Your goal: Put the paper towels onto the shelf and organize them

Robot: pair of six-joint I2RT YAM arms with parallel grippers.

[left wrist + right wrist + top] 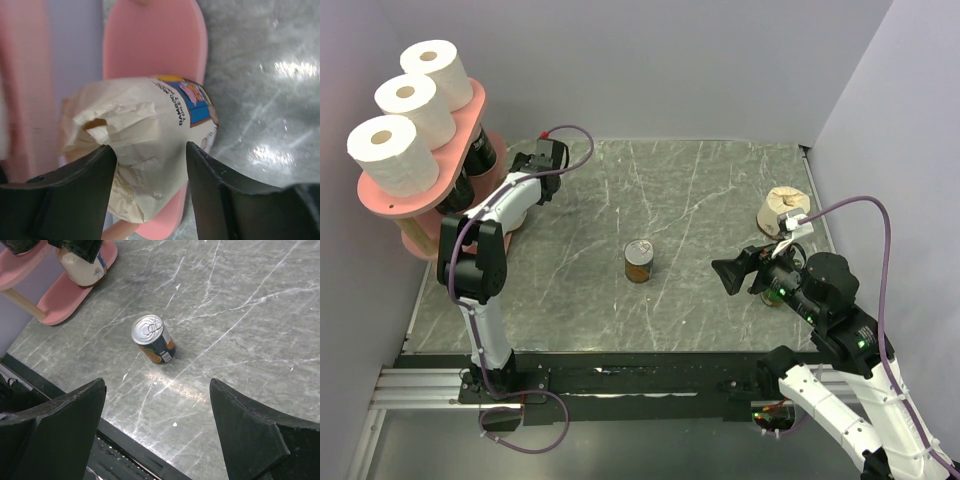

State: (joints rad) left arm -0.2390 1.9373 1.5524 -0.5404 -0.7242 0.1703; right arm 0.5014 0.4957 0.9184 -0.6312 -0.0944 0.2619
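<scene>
The pink shelf (470,105) stands at the far left with three white rolls (405,100) on its top board and black-wrapped rolls (480,152) on the tier below. My left gripper (150,165) is opening around a cream-wrapped roll (150,120) over the rounded end of the bottom board (150,45). The right wrist view shows that roll (85,267) low over the board (70,297). A second cream roll (782,210) stands at the right. My right gripper (735,272) is open and empty above the table, left of that roll.
A small tin can (639,261) stands mid-table and also shows in the right wrist view (152,339). A green bottle (775,292) is mostly hidden under my right wrist. Walls close in at the back and on both sides.
</scene>
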